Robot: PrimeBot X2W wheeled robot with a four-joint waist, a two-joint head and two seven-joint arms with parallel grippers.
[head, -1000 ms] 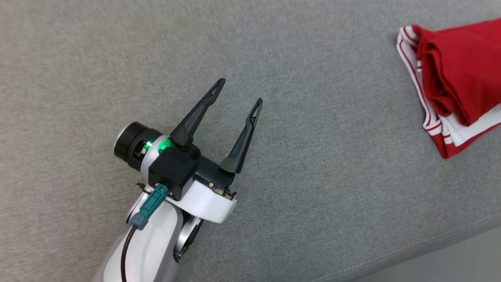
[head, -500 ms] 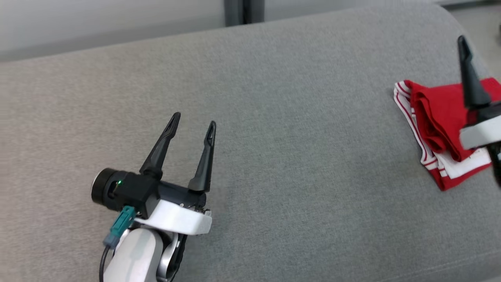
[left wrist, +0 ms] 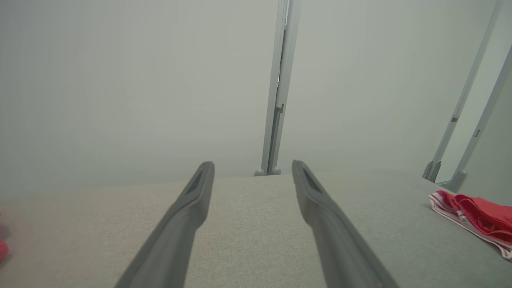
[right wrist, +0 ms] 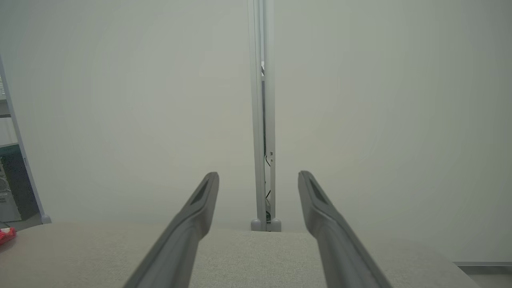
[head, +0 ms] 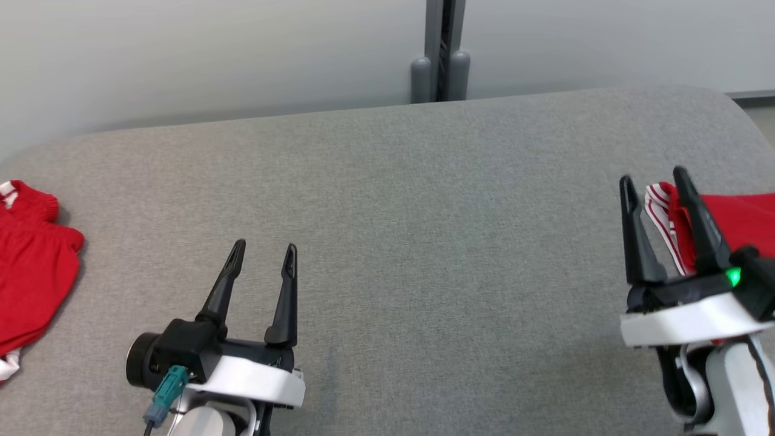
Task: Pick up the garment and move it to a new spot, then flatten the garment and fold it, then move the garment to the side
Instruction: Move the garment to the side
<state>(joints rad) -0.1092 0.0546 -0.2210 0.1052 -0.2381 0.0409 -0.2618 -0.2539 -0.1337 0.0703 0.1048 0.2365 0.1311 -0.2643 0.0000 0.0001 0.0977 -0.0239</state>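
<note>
A folded red garment with white stripes (head: pixel 742 218) lies at the right edge of the grey padded surface (head: pixel 424 212); the left wrist view shows the folded garment (left wrist: pixel 480 218) low on its right. My right gripper (head: pixel 652 175) stands open just in front of its left end, holding nothing. My left gripper (head: pixel 266 245) is open and empty over bare surface at the lower left, far from the folded piece. In the wrist views the left gripper (left wrist: pixel 253 164) and the right gripper (right wrist: pixel 258 175) have their fingers spread with only surface and wall between them.
A second, loose red garment (head: pixel 30 278) lies at the far left edge, with a sliver of it in the right wrist view (right wrist: pixel 7 235). A grey post (head: pixel 440 54) stands against the pale wall behind the surface's back edge.
The head camera has lifted and swung, so the whole picture shifted and the wall and left garment came in. My right gripper has come fully into view by the folded garment.
</note>
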